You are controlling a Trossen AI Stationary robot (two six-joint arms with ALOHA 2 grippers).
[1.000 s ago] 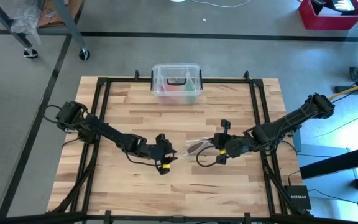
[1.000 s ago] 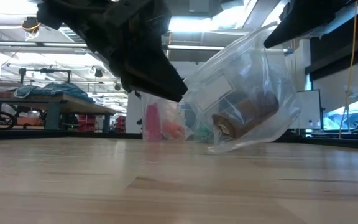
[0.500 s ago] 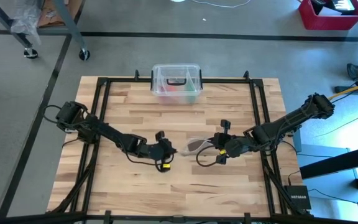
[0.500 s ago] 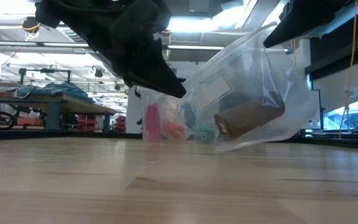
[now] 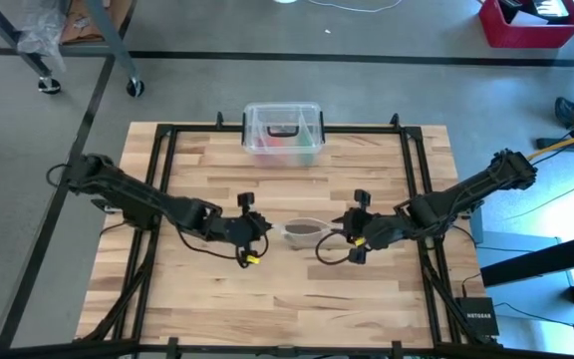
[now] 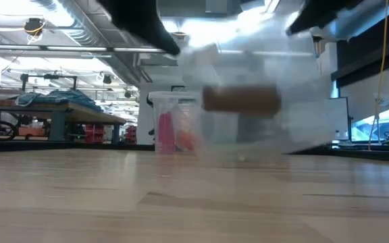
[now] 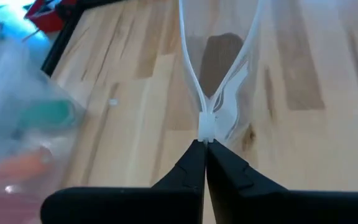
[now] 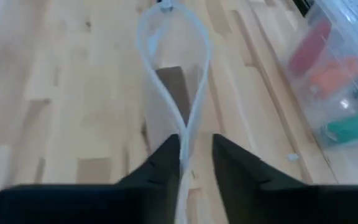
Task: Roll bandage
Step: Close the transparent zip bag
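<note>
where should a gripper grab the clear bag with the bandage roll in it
By its top rim, from either end. The clear plastic bag hangs between the left gripper and right gripper, the left pinching one end of the open mouth, the right with its fingers open at the other; the bandage weighs down its bottom.

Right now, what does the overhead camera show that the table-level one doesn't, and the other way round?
Only the high view shows both arms whole, the left gripper and right gripper facing each other across the clear plastic bag, and the table in full. Only the low view shows the bag lifted clear of the tabletop, and the room behind. Both share the brown bandage roll inside the bag and the clear plastic box at the table's far edge.
</note>
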